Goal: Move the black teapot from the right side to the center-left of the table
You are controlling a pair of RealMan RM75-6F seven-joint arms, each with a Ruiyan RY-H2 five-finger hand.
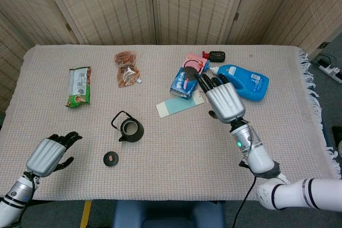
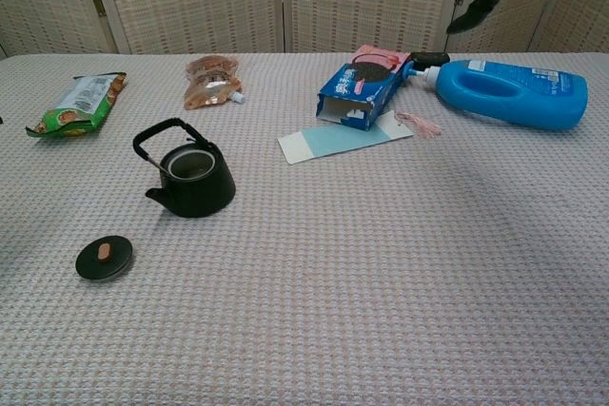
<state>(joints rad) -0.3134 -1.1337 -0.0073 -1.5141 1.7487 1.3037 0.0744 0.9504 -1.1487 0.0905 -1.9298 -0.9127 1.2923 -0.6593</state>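
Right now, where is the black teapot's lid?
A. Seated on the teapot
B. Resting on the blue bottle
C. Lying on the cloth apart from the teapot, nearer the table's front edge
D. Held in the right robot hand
C. The lid lies flat on the cloth, apart from the open black teapot, and neither robot hand touches it.

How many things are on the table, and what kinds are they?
Teapot: 1, black teapot
Lid: 1
Snack bags: 2, green and brown
Cookie box: 1, blue
Bottle: 1, blue
Card: 1, light blue
Pink packet: 1
Small black thing: 1
Total: 9
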